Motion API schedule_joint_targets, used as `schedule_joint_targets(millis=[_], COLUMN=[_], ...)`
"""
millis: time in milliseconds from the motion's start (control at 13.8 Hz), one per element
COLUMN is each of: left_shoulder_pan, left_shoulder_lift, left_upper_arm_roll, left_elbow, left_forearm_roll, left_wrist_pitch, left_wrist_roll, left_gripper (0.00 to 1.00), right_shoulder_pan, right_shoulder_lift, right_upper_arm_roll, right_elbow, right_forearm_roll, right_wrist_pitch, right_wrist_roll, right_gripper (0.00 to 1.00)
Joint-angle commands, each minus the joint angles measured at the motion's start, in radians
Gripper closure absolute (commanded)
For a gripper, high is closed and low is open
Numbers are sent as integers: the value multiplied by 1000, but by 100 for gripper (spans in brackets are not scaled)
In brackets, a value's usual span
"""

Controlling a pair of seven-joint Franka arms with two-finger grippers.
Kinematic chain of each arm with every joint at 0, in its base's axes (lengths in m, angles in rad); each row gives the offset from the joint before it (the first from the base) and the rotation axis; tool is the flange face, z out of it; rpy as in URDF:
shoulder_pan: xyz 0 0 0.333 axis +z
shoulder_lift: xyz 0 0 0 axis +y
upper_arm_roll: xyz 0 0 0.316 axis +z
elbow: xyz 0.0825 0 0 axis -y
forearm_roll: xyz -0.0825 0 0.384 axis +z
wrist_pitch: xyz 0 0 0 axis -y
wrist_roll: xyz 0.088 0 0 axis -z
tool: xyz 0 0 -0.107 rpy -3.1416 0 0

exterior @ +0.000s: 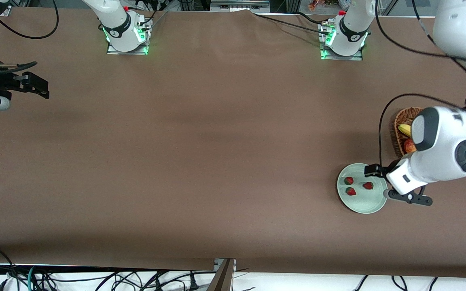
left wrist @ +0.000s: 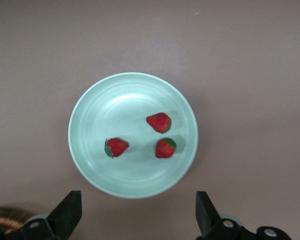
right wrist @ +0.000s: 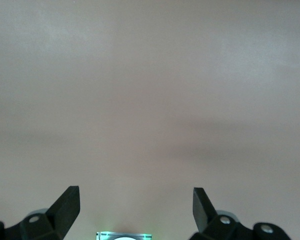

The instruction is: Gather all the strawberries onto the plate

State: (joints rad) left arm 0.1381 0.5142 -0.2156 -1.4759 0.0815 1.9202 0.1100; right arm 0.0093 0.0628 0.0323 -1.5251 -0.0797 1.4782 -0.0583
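Observation:
Three strawberries lie apart from one another in the pale mint-green plate, near the left arm's end of the table. In the left wrist view the strawberries rest on the plate. My left gripper hangs over the plate's rim on the basket side, open and holding nothing, seen as the left gripper. My right gripper waits open over bare table at the right arm's end, seen as the right gripper.
A brown wicker basket stands farther from the front camera than the plate, partly hidden by the left arm. It holds a banana and a red apple. The right arm's base shows between the right gripper's fingers.

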Motion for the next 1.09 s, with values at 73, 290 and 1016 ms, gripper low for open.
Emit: schedule_joint_targets(millis=[73, 290, 1016], left_shoulder_pan=[-21, -23, -110], left_shoulder_lift=[-224, -350, -573], left_upper_arm_roll=[-1, -13, 131], left_elbow=[-29, -23, -106], left_forearm_roll=[14, 7, -108], left_wrist_pitch=[-198, -349, -434], left_wrist_roll=[-10, -23, -148], left_gripper=[0, 0, 0], right_shoulder_pan=[-2, -2, -5], right_shoulder_lift=[15, 20, 22], right_upper_arm_roll=[4, 4, 1], right_elbow=[23, 34, 34], right_forearm_roll=[-8, -8, -6], right_wrist_pitch=[-10, -12, -12], right_wrist_roll=[-14, -15, -15], right_gripper=[0, 0, 0])
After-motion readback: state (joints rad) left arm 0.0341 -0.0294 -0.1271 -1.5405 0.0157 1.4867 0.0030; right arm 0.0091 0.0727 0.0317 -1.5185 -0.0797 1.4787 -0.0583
